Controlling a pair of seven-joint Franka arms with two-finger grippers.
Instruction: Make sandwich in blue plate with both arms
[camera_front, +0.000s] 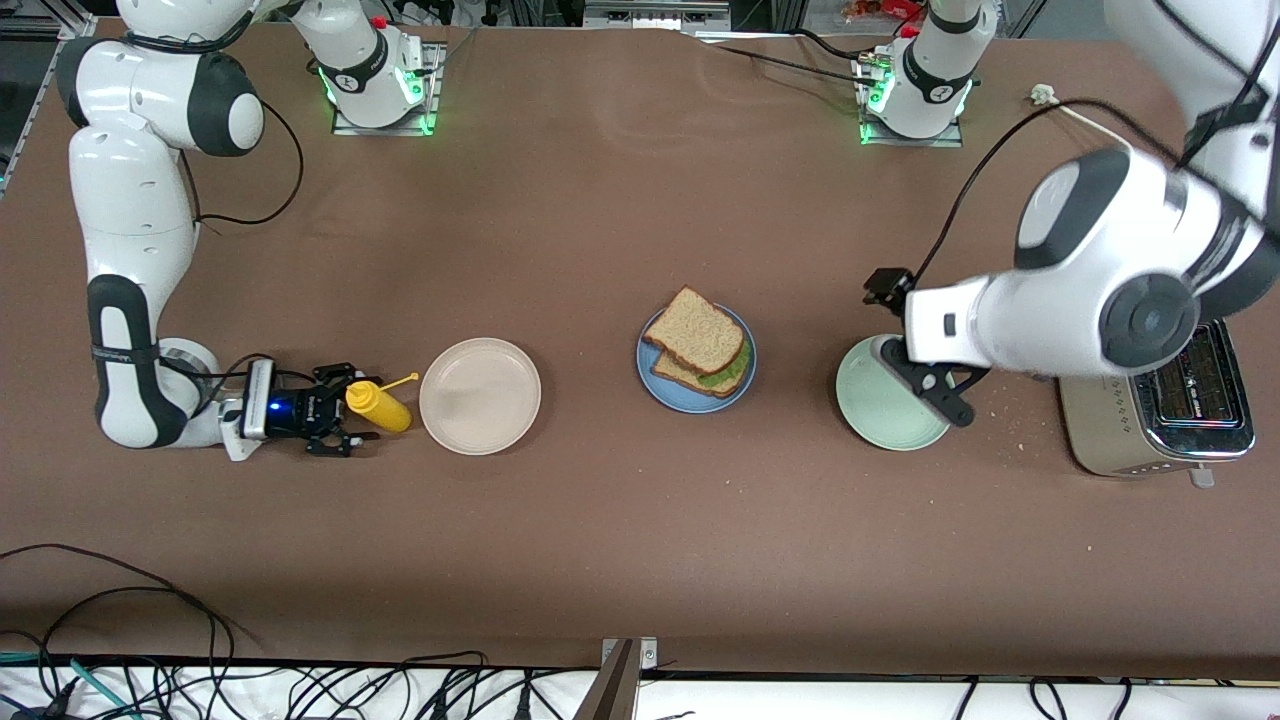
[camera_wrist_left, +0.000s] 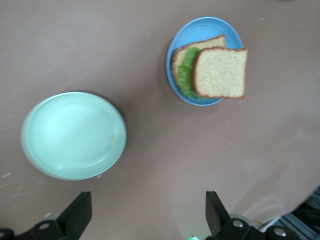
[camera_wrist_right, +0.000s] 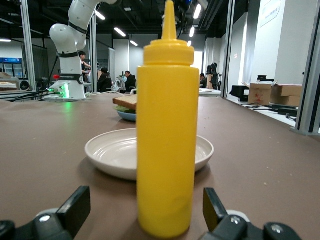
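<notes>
The sandwich, two brown-crusted slices with green lettuce between them, lies on the blue plate at mid-table. The top slice sits skewed and overhangs the rim. The left wrist view shows the sandwich on the blue plate too. My left gripper hangs open and empty over the edge of a mint-green plate; its fingertips frame bare table. My right gripper rests low at the right arm's end of the table, open, with a yellow squeeze bottle standing upright between its fingers, untouched.
A beige-white plate lies between the yellow bottle and the blue plate. A steel toaster stands at the left arm's end, under that arm's elbow, with crumbs beside it. Cables trail along the table's near edge.
</notes>
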